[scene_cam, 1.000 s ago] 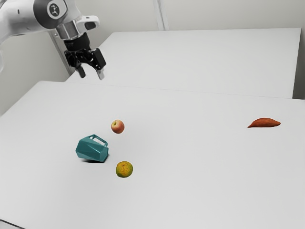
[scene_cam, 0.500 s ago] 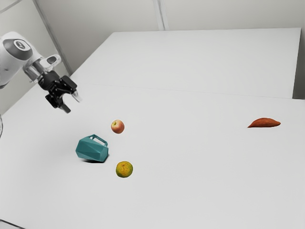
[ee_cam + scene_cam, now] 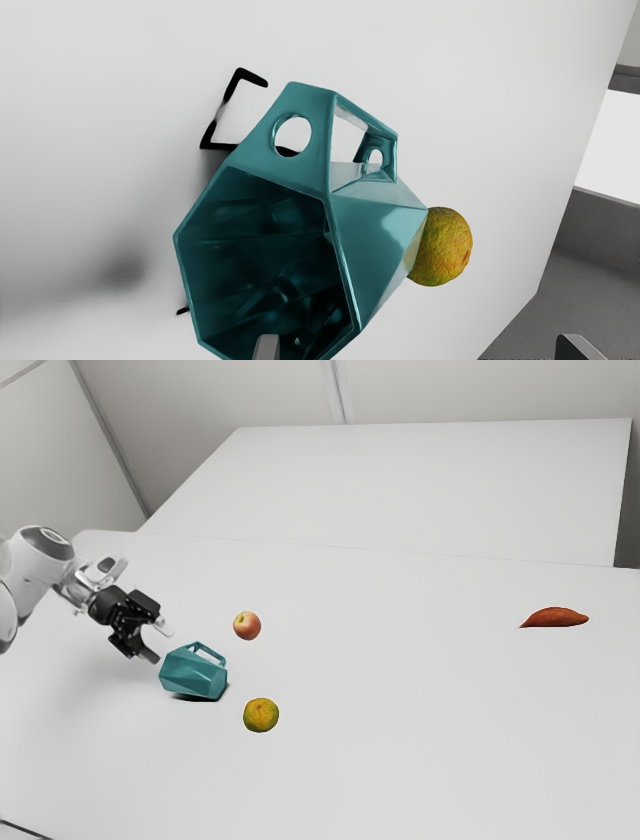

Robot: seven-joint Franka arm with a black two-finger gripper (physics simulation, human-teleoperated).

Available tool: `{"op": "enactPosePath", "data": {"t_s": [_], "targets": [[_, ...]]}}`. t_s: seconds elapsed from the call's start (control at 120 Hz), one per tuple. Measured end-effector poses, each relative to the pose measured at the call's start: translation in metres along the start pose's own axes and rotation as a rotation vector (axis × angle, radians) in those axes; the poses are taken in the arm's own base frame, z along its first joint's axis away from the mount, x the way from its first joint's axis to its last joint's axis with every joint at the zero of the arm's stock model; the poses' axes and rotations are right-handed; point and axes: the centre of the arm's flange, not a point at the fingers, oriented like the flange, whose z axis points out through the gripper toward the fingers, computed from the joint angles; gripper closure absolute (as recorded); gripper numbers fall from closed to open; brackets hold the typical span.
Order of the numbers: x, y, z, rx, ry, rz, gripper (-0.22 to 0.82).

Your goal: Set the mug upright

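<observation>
Mug (image 3: 193, 672) lies on its side on the table (image 3: 400, 750), toward the exterior view's left, mouth facing the tool (image 3: 156, 643). Tool's fingers are apart, nothing clamped; can't tell if they touch the rim. One fingertip lines up with the open mouth in the wrist view, so a slightly off approach could catch the rim and shove or roll the mug. An off-centre pinch on the wall could let it twist while tipping up; letting go tilted, it drops back over. Past its base sits the orange (image 3: 261, 715): a shove likely knocks that. Apple (image 3: 247, 625) could get clipped by a wide swing. Sweet potato (image 3: 553, 617), well apart, low risk.
</observation>
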Motion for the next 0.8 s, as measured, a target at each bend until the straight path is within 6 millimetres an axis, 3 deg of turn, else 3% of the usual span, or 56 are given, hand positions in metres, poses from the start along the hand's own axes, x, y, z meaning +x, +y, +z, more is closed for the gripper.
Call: {"op": "enactPosePath", "data": {"t_s": [0.158, 0.325, 0.475, 0.55, 0.667, 0.8], "targets": [[0.006, -0.014, 0.016, -0.030, 0.034, 0.035, 0.00], [0.005, -0.016, 0.029, -0.103, 0.049, 0.078, 0.01], [0.003, -0.016, 0.035, -0.134, 0.045, 0.112, 0.39], [0.003, -0.013, 0.035, -0.138, 0.047, 0.135, 0.53], [0.003, 0.003, 0.030, -0.138, 0.053, 0.187, 0.66], [0.003, 0.022, 0.028, -0.145, 0.050, 0.243, 0.73]]}}
